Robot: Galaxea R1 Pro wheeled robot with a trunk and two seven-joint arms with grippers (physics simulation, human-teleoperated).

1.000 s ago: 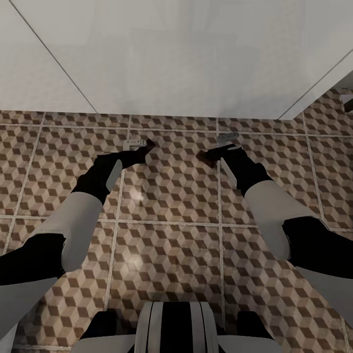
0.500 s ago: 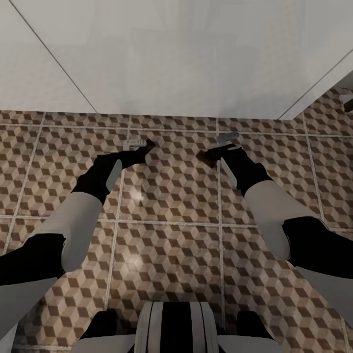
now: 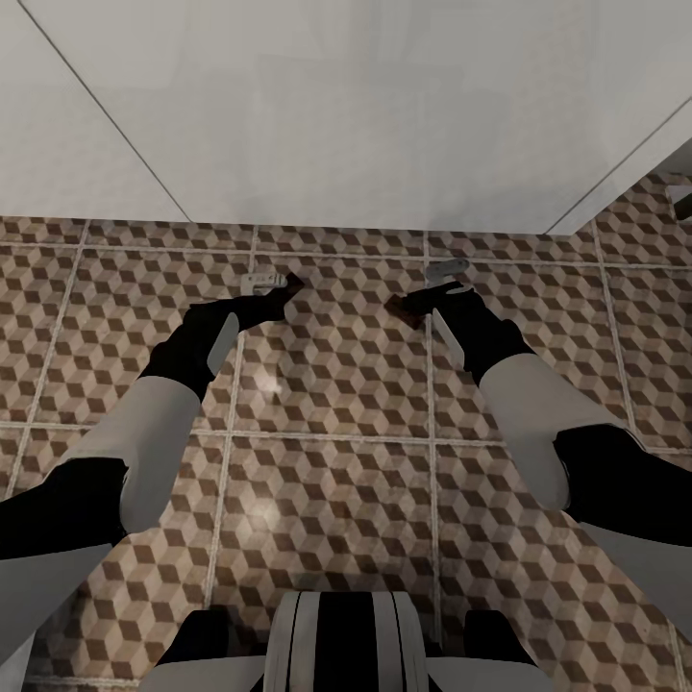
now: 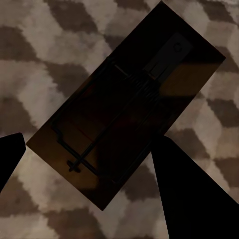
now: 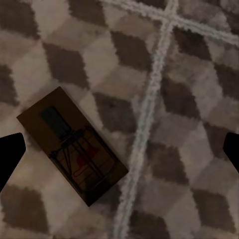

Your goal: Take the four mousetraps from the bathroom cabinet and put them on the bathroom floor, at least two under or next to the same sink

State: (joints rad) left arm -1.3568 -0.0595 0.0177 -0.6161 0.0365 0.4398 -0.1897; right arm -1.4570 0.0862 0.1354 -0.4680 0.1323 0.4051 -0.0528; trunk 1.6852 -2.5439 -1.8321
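Head view: both arms reach forward and down over the bathroom floor (image 3: pixel 336 384), its cube-patterned tiles running up to a white surface (image 3: pixel 346 106) that fills the upper half of the frame. The left gripper (image 3: pixel 279 293) sits left of centre, with a dark-brown mousetrap (image 3: pixel 291 282) at its tip and a small pale metal fitting (image 3: pixel 258 282) on the robot's own wrist just beside it. The right gripper (image 3: pixel 432 296) sits right of centre, a second mousetrap (image 3: pixel 404 309) lying just to its left, and another pale fitting (image 3: pixel 445 269) above it.

Left wrist view: the first mousetrap (image 4: pixel 127 107) lies diagonally across the middle of the frame over the tiles. The black fingertips (image 4: pixel 191 194) show at the lower corners, spread wide; the one at lower right overlaps the plate's edge, though whether it touches is hard to say at this closeness.

Right wrist view: the second mousetrap (image 5: pixel 72 144) lies flat on the tiles at centre-left, tilted, beside a pale grout line. The fingertips (image 5: pixel 10 154) peek in at the left and right edges, spread wide, clear of the plate.
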